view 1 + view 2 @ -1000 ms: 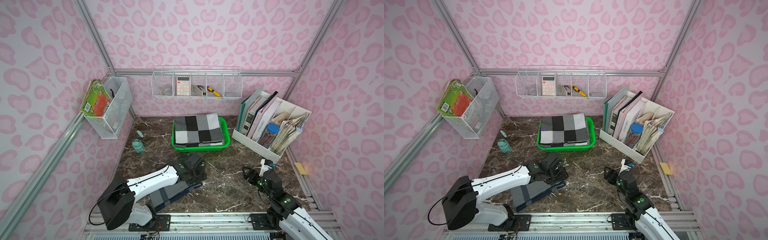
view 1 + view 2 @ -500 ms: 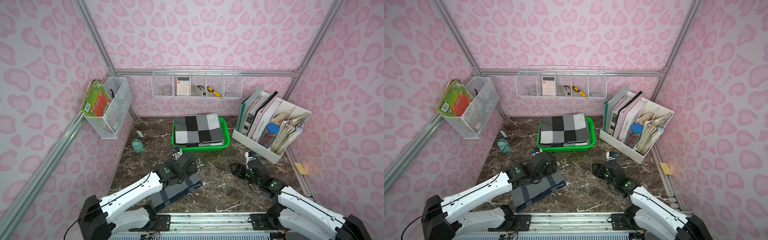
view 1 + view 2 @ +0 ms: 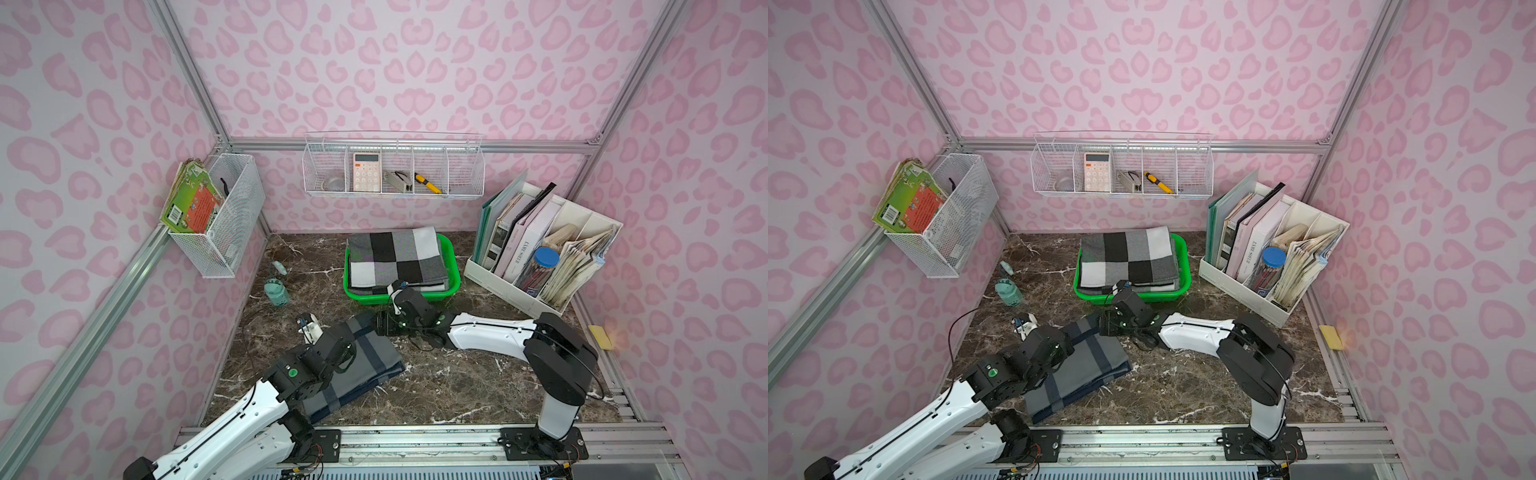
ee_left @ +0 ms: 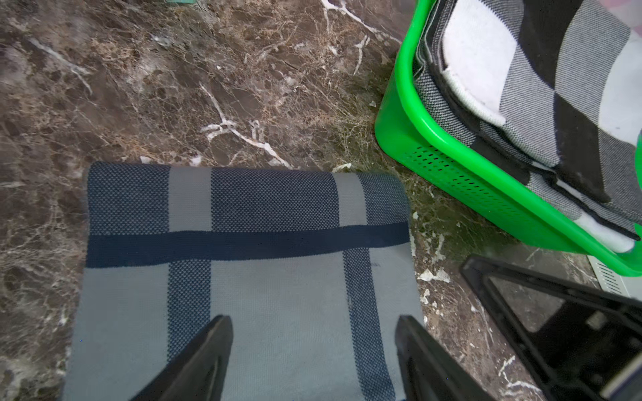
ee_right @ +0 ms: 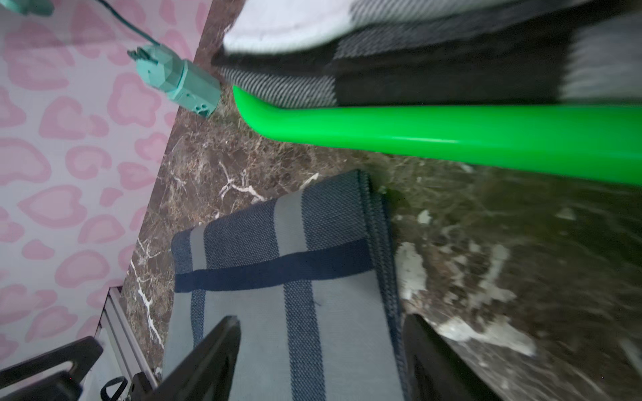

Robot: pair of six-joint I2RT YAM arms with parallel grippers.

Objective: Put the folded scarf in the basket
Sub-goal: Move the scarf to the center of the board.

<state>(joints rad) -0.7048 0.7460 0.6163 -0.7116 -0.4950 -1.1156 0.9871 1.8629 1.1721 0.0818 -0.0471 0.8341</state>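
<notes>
the right gripper [image 5: 319,323] had swung in from the right over the folded scarf [image 3: 368,363], which lay at 7 o'clock of the basket [image 3: 359,294]; it and the left gripper [image 4: 312,319] stood wide, empty.

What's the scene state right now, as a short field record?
scarf: grey-blue, folded, flat on table, in front of basket, not in it
basket: green, already holds a checked folded cloth
left fingers: open, over scarf
right fingers: open, at scarf's end nearest basket
task: not done
</notes>
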